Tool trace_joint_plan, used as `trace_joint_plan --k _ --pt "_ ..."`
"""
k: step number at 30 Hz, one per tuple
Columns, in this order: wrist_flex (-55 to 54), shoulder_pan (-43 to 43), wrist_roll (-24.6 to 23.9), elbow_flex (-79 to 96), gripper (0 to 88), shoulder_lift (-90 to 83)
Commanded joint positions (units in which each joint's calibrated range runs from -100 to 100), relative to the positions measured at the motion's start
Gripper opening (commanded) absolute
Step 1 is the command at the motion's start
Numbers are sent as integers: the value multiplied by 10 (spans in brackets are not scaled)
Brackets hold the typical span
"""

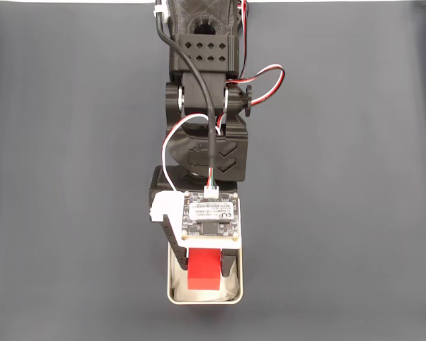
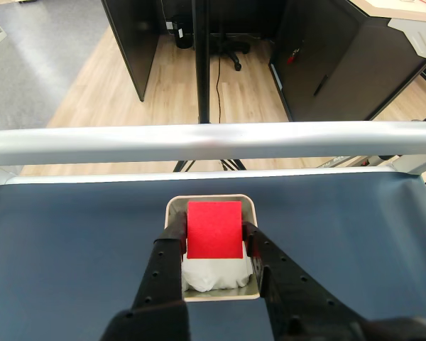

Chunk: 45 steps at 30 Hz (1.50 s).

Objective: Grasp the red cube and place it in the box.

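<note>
I'm seeing the gripper (image 2: 214, 238) holding the red cube (image 2: 214, 229) over the box (image 2: 176, 207).

In the wrist view, nearest to me, the two black fingers (image 2: 163, 266) are reaching up from the bottom edge and pressing on the cube's left and right sides; the cube is sitting between them above the box's white papery lining (image 2: 214, 275), within the pale rim. I can't tell whether the cube is touching the lining. Beyond the box, the dark table surface (image 2: 71, 234) is running to a metal rail (image 2: 213, 141), with a wooden floor behind. In the fixed view, the arm (image 1: 206, 106) is stretching down the frame, its camera board (image 1: 211, 217) lying just above the cube (image 1: 204, 273) and the box (image 1: 172, 284).
</note>
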Motion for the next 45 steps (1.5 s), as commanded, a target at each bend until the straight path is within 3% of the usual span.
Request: trace_joint_plan --k 1,26,27,30,32,38,45 --pt "-12 2 4 -1 35 -7" --pt "-21 2 10 23 48 -20" --pt "-21 2 10 24 91 -21" --pt "-16 4 6 26 327 -26" --pt "-11 5 2 26 411 -32" --pt "2 5 0 26 501 -38" --pt "-2 4 0 24 524 -38"
